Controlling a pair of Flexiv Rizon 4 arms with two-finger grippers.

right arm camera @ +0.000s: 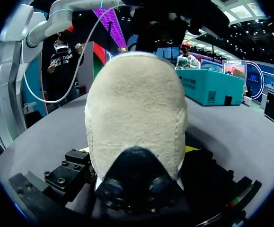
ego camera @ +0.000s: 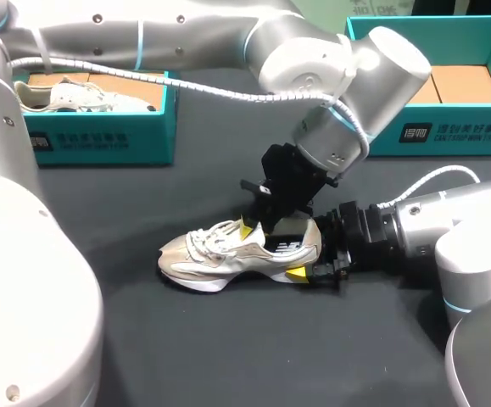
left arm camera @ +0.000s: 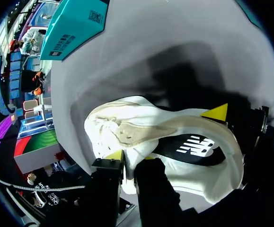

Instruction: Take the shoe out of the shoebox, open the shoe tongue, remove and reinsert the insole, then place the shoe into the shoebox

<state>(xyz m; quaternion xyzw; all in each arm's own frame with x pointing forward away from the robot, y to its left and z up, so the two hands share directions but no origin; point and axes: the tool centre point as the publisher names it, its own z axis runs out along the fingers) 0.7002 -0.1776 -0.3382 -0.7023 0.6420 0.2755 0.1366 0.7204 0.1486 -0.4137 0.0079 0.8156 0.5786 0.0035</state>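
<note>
Left claw: we find the left claw point(left arm camera: 131, 157) pinched narrow on a pale fabric edge of the shoe point(ego camera: 220, 254), at the mouth rim nr the laces. Its arm comes down from above.
Right claw: the right claw point(right arm camera: 137, 149) clamps the heel from behind, one yellow tip on each flank. Its arm lies low over the worktop point(ego camera: 228, 356).
Key relation: the shoe stands sole-down on the worktop. Long axis runs side to side, toe to our left, heel to our right. Mouth faces up, directly under the left claw. We judge the left arm nearer for tongue & insole work, w/ the right as brace.
Insole: the insole point(left arm camera: 193, 147) is seated inside, just heelward of the left claw. Dark, flat, white logo.
Materials: upper is cream, soft, suede-like w/ mesh. Heel is rounded & fuzzy. Sole is white & wedge-shaped.
Shoebox: a teal shoebox point(ego camera: 449, 127) w/ brown floor, well apart beyond the right arm.
</note>
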